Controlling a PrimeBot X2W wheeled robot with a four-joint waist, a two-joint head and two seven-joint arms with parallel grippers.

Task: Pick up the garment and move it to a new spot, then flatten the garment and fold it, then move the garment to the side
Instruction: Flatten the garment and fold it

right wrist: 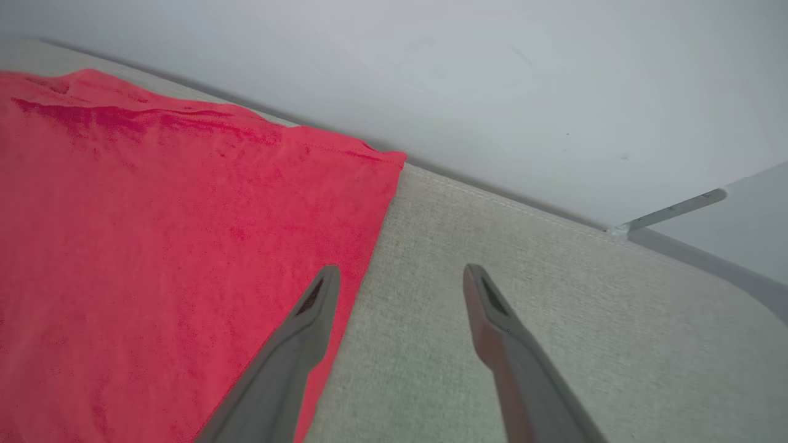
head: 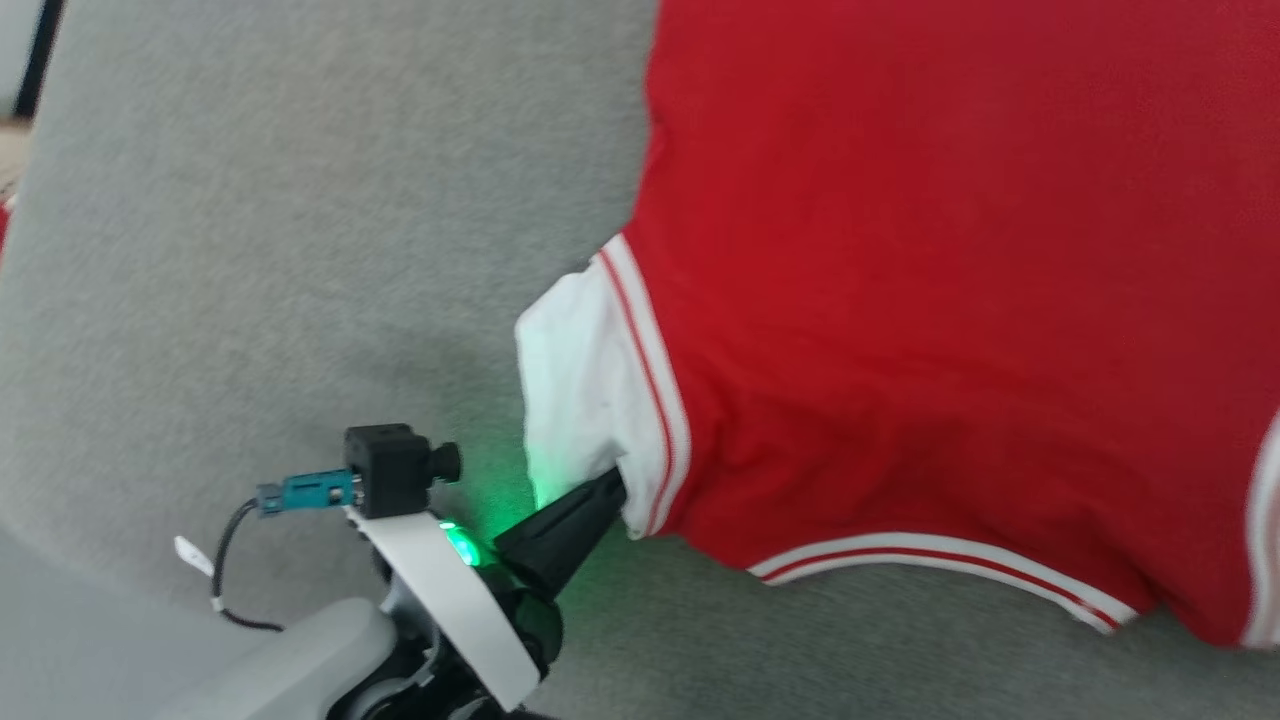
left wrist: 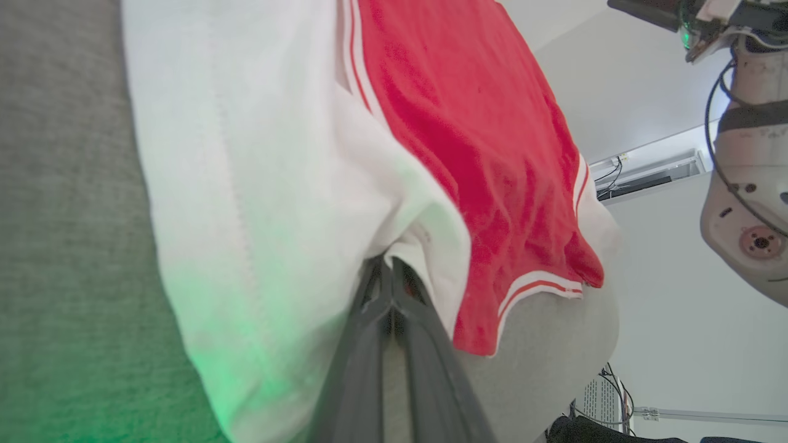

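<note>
Pinching the garment [head: 900, 300] (white sleeve [head: 580, 380]) is the left gripper [head: 613, 486]

L gripper [left wrist: 389, 264] pinched tight on white sleeve of garment [left wrist: 468, 141]; red body w/ striped hem lies right of it on grey desk [left wrist: 61, 215]. Another robot arm [left wrist: 745, 184] top right.
</note>
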